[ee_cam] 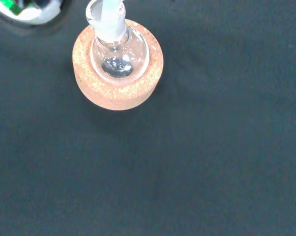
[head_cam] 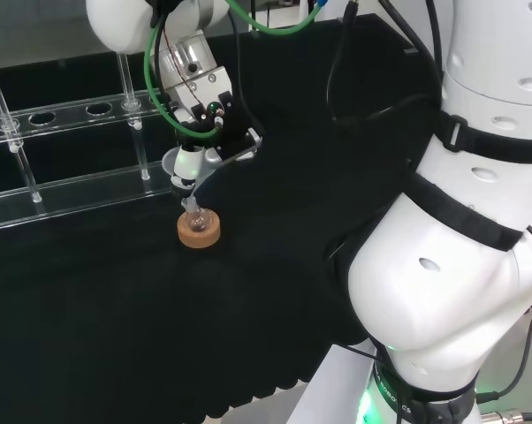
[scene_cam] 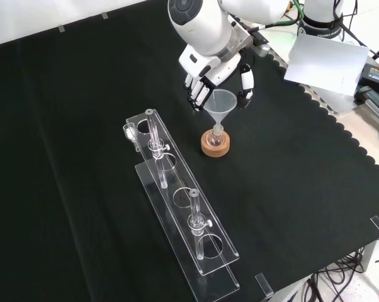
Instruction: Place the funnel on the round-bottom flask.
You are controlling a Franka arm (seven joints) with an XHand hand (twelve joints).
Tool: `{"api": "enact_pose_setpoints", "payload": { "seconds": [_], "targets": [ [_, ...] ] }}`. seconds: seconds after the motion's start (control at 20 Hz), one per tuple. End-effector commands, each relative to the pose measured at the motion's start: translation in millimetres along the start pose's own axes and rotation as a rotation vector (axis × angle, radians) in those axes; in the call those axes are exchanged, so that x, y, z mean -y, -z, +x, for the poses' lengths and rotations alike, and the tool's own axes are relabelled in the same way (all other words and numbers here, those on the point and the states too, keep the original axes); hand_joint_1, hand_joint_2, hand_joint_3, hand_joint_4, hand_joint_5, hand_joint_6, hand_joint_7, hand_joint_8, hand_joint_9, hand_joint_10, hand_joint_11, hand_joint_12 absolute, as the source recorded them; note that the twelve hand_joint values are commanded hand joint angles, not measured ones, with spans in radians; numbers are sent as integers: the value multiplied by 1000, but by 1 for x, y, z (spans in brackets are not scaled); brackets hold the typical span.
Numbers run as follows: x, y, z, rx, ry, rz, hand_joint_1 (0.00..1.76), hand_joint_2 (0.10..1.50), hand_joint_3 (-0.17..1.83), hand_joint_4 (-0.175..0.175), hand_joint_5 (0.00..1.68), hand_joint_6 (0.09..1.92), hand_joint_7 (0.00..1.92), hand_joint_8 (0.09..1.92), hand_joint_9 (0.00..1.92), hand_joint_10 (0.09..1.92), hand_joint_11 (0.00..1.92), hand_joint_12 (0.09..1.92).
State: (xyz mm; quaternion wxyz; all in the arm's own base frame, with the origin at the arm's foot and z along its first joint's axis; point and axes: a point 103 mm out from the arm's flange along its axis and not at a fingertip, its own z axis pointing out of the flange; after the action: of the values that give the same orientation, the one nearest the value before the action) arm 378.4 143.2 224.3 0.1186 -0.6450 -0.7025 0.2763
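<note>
A clear funnel (scene_cam: 221,102) stands upright with its stem in the neck of the small round-bottom flask (scene_cam: 215,135). The flask sits on a cork ring (scene_cam: 215,145) near the middle of the cloth. The hand (scene_cam: 209,70) hangs just above and behind the funnel's cone. Its fingers (scene_cam: 196,97) point down on one side of the rim and its thumb (scene_cam: 246,85) on the other, with small gaps showing. In the head view the funnel (head_cam: 172,164) is beside the white fingertips (head_cam: 189,162), over the cork ring (head_cam: 199,230). The wrist view looks down on the flask (ee_cam: 119,55) and cork ring (ee_cam: 117,93).
A long clear acrylic rack (scene_cam: 177,201) with round holes and two upright tubes lies left of the flask in the front view. The same rack (head_cam: 63,150) runs along the far left in the head view. The cloth's scalloped edge (scene_cam: 340,145) runs at the right.
</note>
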Motion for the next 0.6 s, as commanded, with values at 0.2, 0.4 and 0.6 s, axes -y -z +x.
{"api": "enact_pose_setpoints", "payload": {
  "seconds": [0.2,0.4,0.6],
  "targets": [
    [-1,-3,-2,20,7,2,743,733,597,-23,455,363,444,682,713,539,551,1274],
    [-1,-5,-5,11,8,-3,742,732,597,-24,451,354,440,684,708,543,549,1274],
    [-2,-5,-5,16,-2,3,739,730,596,-29,431,314,403,691,678,559,544,1278]
  ]
}}
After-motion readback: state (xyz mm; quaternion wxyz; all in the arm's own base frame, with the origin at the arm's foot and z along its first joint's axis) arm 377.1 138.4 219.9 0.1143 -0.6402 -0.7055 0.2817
